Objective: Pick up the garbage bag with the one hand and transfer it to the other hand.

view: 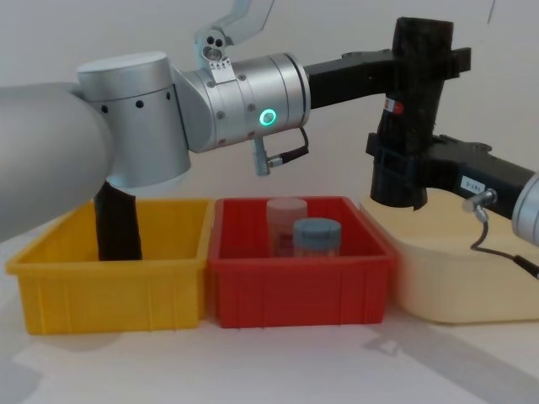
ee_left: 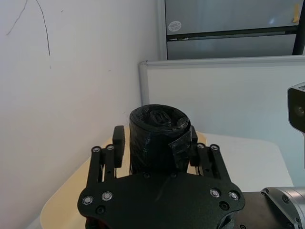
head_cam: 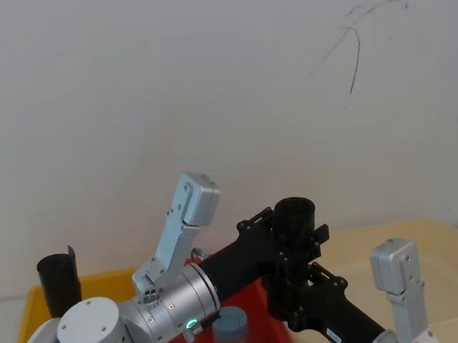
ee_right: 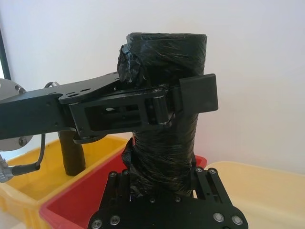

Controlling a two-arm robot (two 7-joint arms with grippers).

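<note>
Handover's midway: high above the red bin's (view: 303,278) right edge, the garbage bag (view: 417,118) stands upright, the one hand (view: 425,61) pinching its top, the other hand (view: 396,168) clamped low, release yet to come.

The scene is lit by an even, soft and fairly bright light, so that the white wall (head_cam: 200,74) is shown without hot spots. Only faint, diffuse shadows are thrown on the counter (view: 253,370) beneath the red bin (view: 299,290). Dull highlights are picked up on the wrinkled film of the garbage bag (ee_right: 167,143) and broad pale reflections on the silver arm (view: 244,93), where a green ring (view: 268,117) is seen glowing.
</note>
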